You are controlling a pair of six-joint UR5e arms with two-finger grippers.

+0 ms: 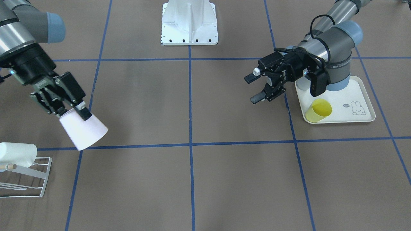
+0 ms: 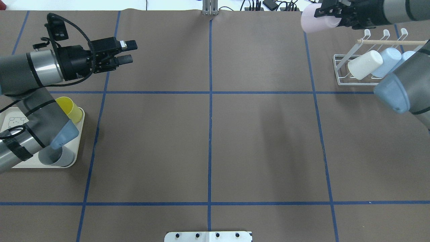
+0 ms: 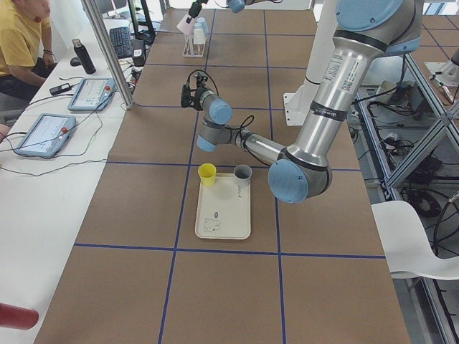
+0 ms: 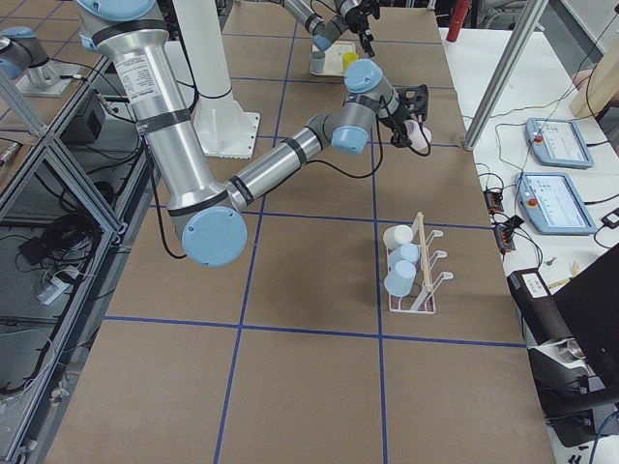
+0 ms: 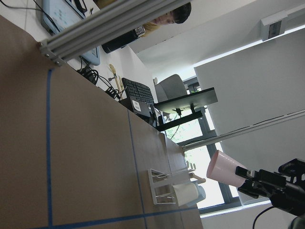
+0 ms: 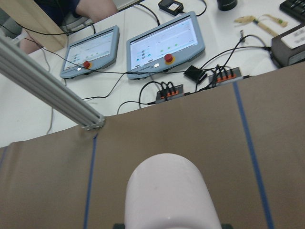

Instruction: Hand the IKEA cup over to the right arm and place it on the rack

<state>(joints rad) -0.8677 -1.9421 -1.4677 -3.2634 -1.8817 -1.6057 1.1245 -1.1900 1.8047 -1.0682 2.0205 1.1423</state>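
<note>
The only drawing is on the tray (image 1: 350,93): a line-drawn rabbit with a small speech bubble whose writing is too small to read. White lettering on the body of the left gripper (image 1: 257,88) cannot be made out either.

The overhead view shows a grey cup (image 2: 57,156) on the tray beside the yellow cup (image 1: 318,110). The front-facing view hides the grey cup behind the left arm. The overhead view also shows the rack (image 2: 336,70) holding a white cup (image 2: 364,64) and two pale blue cups (image 2: 386,62). From the front only the white one appears, at the frame's edge. The right wrist camera adds two tablets (image 6: 164,47) (each with a red button) on the white bench beyond the table.

The right gripper (image 1: 72,110) is clamped on the pink cup (image 1: 84,131) at its closed base, the open end pointing away from the wrist. The cup hangs tilted in the air, near the rack but not touching it. The left gripper stands wide and empty beside the tray.
</note>
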